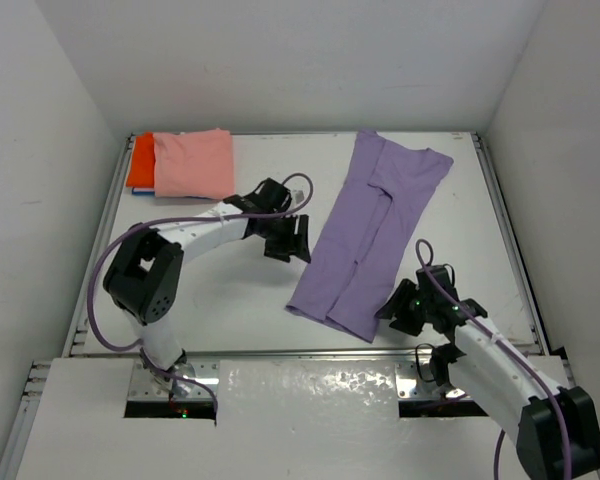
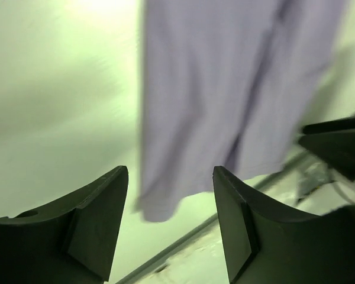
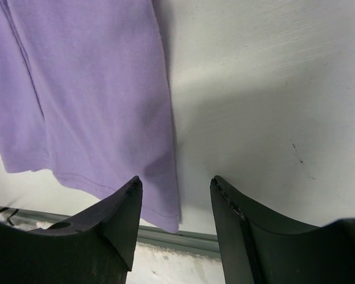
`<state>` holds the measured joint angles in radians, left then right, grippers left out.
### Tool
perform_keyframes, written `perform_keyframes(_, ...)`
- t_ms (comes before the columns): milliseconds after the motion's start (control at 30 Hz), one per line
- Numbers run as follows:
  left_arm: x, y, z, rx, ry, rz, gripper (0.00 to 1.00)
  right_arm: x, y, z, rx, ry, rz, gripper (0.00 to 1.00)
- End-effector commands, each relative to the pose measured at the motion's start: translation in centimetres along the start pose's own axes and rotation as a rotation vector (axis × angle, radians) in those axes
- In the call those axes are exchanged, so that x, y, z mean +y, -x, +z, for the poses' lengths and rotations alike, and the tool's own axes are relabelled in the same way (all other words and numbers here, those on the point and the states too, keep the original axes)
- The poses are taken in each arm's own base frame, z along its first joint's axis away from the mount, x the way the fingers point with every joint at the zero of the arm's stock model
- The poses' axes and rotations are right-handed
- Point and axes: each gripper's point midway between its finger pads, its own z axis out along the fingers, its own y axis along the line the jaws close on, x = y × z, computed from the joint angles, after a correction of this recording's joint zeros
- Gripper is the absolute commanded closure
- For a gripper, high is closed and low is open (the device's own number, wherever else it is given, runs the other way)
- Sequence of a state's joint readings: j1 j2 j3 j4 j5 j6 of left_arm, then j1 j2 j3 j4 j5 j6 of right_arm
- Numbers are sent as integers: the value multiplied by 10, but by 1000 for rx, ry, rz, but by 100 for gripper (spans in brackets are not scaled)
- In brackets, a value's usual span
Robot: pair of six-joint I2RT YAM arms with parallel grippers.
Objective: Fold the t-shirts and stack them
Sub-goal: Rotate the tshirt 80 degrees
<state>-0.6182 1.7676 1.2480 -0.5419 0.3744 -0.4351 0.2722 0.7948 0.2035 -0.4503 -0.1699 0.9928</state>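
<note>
Two shirts, salmon-pink shirt (image 1: 193,163) on orange-red shirt (image 1: 140,160), lie folded at the far-left corner of the worktop (image 1: 230,300); the lavender shirt (image 1: 375,235) lies centre-right as a long strip. Left claw (image 1: 290,242) beside its edge and right claw (image 1: 398,308) by its near hem both gape empty. Best to pinch both near corners squarely, then fold evenly.

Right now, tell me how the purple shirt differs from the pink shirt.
The purple shirt is folded only lengthwise into a long strip, while the pink shirt is folded into a compact rectangle. The purple shirt lies slantwise and alone on the table, toward the right. The pink shirt sits in the far left corner on top of an orange shirt. Both are plain cloth lying flat.
</note>
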Motion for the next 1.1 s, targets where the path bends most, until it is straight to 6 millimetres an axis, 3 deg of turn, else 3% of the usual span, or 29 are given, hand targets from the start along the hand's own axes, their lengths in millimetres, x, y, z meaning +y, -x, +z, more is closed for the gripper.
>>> perform_keyframes(0,31,-31,-4,63,78,38,43,-12,-16,5,42,-36,14,49)
perform_keyframes(300,51,-78,-1,100,55,-4,45,-22,-39,6,73,-78,8,50)
perform_keyframes(533,52,-84,7,109,32,-26,46,-25,-50,10,86,-88,-4,50)
perform_keyframes(800,46,-89,14,113,-23,-49,49,-42,-56,2,108,-199,1,54)
perform_keyframes(967,39,-89,20,111,-60,-65,56,-49,-59,2,119,-234,24,66)
perform_keyframes(1000,38,-91,21,116,-68,-68,59,-47,-58,2,117,-232,22,69)
perform_keyframes(1033,34,-92,22,121,-77,-74,72,-46,-57,2,113,-234,21,78)
perform_keyframes(1067,31,-93,24,128,-82,-74,77,-43,-54,2,105,-229,22,85)
